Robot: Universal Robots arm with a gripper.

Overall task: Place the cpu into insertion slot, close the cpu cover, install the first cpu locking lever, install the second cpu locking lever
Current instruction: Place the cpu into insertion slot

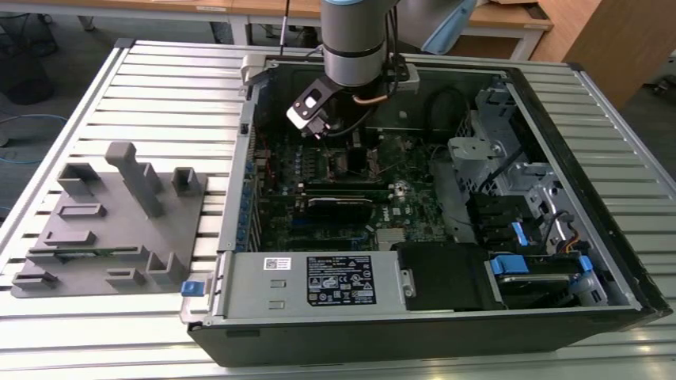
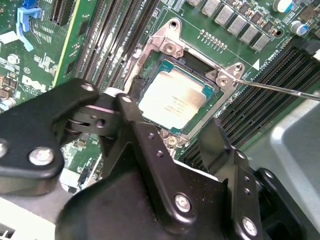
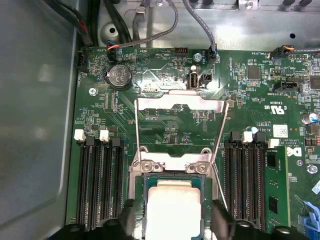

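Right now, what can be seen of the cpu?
The cpu is a flat square chip with a silver-grey metal top carrying faint print and a thin green border. It lies level in the insertion slot on the green motherboard, uncovered, the cpu cover swung open beyond it. The gripper straddles it, open fingers beside two opposite edges; whether they touch it cannot be told.

The cpu [image 2: 176, 100] has a pale silver-grey top with a thin green rim, and it sits in the black insertion slot [image 2: 192, 64]. The cpu cover [image 3: 180, 102] is bare silvery metal. The motherboard [image 3: 165, 130] is green, lined with black memory slots [image 3: 102, 185]. The claw [image 3: 176, 220] is matte black. The surface [image 1: 158, 79] is ribbed silver-grey.
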